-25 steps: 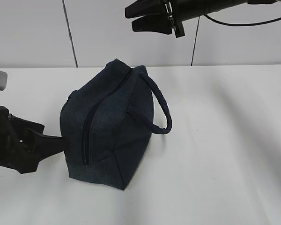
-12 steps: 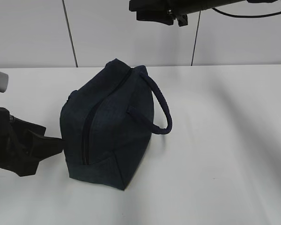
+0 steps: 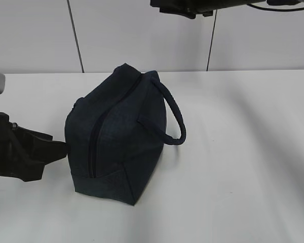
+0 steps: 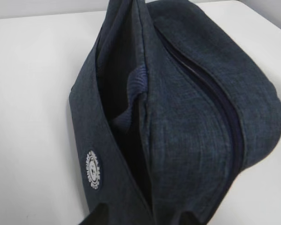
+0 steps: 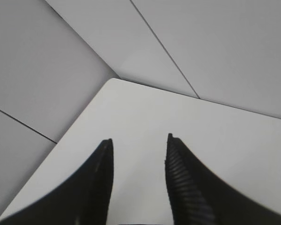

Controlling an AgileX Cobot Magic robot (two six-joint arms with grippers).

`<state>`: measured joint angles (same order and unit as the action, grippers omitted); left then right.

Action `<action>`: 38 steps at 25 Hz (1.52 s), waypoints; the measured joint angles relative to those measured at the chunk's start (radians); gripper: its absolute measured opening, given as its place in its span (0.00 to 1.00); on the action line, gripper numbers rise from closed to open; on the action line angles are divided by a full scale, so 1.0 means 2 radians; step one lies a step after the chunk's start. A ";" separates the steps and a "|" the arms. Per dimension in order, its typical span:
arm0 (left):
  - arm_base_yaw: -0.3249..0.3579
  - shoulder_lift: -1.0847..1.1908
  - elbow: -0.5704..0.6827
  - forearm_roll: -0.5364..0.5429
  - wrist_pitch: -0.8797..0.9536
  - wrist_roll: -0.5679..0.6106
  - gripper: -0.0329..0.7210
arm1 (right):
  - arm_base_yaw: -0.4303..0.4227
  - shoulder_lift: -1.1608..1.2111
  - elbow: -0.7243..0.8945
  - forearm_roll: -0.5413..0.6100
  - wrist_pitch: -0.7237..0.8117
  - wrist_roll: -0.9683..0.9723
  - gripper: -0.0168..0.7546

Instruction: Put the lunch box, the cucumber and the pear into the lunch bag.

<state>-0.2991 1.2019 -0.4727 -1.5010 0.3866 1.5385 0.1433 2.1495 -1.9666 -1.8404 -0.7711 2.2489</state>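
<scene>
The dark navy lunch bag (image 3: 116, 147) lies on its side on the white table (image 3: 243, 152), and its zipper (image 3: 93, 147) looks closed. My left gripper (image 3: 58, 150) is at the bag's left end. In the left wrist view the lunch bag (image 4: 187, 117) fills the frame. The left gripper (image 4: 141, 220) shows only two dark fingertips (image 4: 100, 218), apart on either side of the bag's near end. My right gripper (image 3: 164, 6) hangs high at the top edge, far above the bag. Its jaws (image 5: 138, 140) are open and empty. The lunch box, the cucumber and the pear are out of view.
One padded loop handle (image 3: 175, 119) sticks out from the bag's right side. A round white logo patch (image 4: 93, 169) sits on the bag's side panel. A panelled wall (image 3: 142, 35) stands behind the table.
My left gripper's jaws have narrowed at the bag's left end. The right gripper has moved sideways until it is almost out of the exterior view. The bag has not moved.
</scene>
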 joint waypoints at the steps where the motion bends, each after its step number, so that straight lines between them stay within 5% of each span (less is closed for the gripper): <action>1: 0.000 0.000 0.000 0.000 0.000 0.000 0.41 | 0.000 0.000 0.015 0.000 0.007 -0.009 0.39; 8: 0.000 0.000 0.000 0.000 0.008 0.000 0.40 | 0.004 -0.027 0.134 0.000 0.078 -0.121 0.29; 13: 0.000 0.000 0.000 0.000 0.010 0.000 0.40 | 0.043 -0.125 0.231 0.000 0.232 -0.259 0.28; 22: 0.000 0.000 0.000 0.002 0.026 0.000 0.40 | 0.065 -0.257 0.432 0.000 0.338 -0.298 0.28; 28: 0.000 0.000 0.000 0.003 0.055 0.000 0.40 | 0.066 -0.329 0.471 0.025 0.278 -0.315 0.28; 34: 0.000 -0.001 0.000 0.003 0.068 0.000 0.40 | 0.067 -0.361 0.476 0.202 0.211 -0.411 0.28; 38: 0.000 -0.002 0.000 0.004 0.082 0.000 0.40 | 0.067 -0.366 0.486 0.244 0.168 -0.425 0.28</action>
<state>-0.2991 1.1972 -0.4727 -1.4935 0.5504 1.5385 0.2776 1.4166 -0.9945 -1.3523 -0.4356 1.3991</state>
